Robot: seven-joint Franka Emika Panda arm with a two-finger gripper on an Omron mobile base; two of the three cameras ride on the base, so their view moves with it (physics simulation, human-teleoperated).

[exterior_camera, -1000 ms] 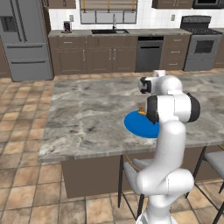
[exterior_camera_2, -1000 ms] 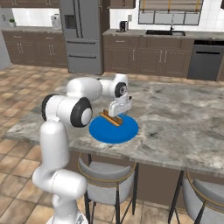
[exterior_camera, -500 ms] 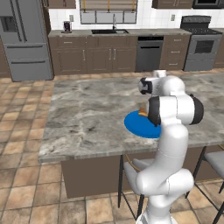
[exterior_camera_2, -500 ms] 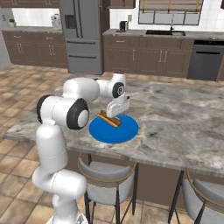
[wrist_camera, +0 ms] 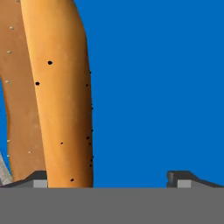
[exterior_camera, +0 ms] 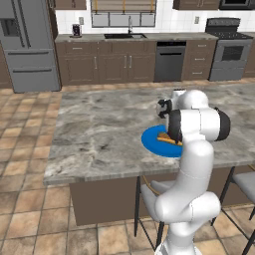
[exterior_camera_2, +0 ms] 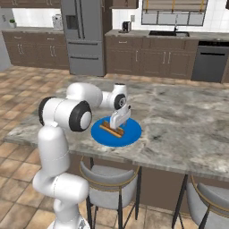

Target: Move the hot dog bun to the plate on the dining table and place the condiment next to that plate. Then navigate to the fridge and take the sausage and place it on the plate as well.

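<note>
The hot dog bun [exterior_camera_2: 112, 129] lies on the blue plate [exterior_camera_2: 131, 135] on the dining table [exterior_camera_2: 179, 120]. My gripper [exterior_camera_2: 117, 125] hangs just above the bun, pointing down, open and holding nothing. In the hand view the tan bun [wrist_camera: 61, 96] runs up the left side over the blue plate [wrist_camera: 153, 87], close by the left fingertip [wrist_camera: 38, 178], with the gripper [wrist_camera: 109, 179] wide open. In the left base view my own arm covers part of the bun [exterior_camera: 166, 139] and plate [exterior_camera: 151, 142]. The fridge [exterior_camera: 27, 45] stands at the back. The condiment and the sausage are out of view.
Stools [exterior_camera_2: 112, 179] [exterior_camera_2: 210, 197] stand along the table's near edge. Dark wall cabinets with a sink [exterior_camera: 122, 36], dishwasher [exterior_camera: 169, 62] and stove [exterior_camera: 226, 50] line the back wall. The marble top [exterior_camera: 99, 124] left of the plate is bare.
The arm's elbow has shifted a little. The gripper has lowered the bun onto the plate and opened to let it go.
</note>
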